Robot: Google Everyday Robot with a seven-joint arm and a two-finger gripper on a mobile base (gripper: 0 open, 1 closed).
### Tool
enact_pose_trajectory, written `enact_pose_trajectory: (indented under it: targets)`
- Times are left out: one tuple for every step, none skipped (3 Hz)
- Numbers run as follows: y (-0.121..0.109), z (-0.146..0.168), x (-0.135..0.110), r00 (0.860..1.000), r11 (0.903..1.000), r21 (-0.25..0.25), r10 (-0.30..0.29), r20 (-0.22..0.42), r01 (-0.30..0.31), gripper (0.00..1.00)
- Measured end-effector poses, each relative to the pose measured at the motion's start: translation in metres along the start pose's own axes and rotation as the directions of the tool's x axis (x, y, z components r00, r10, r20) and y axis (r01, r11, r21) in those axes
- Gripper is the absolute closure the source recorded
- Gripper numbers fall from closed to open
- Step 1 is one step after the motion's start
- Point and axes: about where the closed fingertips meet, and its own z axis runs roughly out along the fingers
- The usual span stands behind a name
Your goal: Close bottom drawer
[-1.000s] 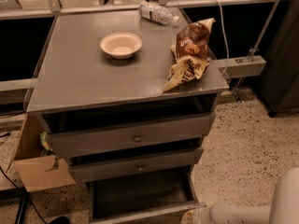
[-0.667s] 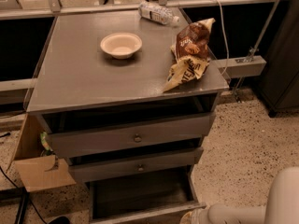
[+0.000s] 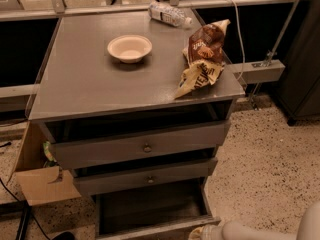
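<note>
End effector (image 3: 201, 232) — at open bottom drawer (image 3: 150, 206)

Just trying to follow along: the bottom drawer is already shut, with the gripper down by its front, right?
No. The camera view shows the bottom drawer pulled out, dark inside exposed; the gripper is indeed down by its front.

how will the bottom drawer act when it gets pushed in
The bottom drawer looks rigid and empty, so it should probably slide in lightly without flexing. It is pulled far out, so it likely needs a long straight push. The hand sits at its front right corner; pushing off-centre there may skew or bind it.
</note>
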Motion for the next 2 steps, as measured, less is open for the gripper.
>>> enact_pose_trajectory:
  targets:
    - [-0.005,0.0068,-0.0055,0.998,0.9994,0.017,-0.03,0.06,0.029,1.0]
    - [-0.0104,0.0122,-0.0114,0.992,0.998,0.026,-0.059,0.107,0.057,1.0]
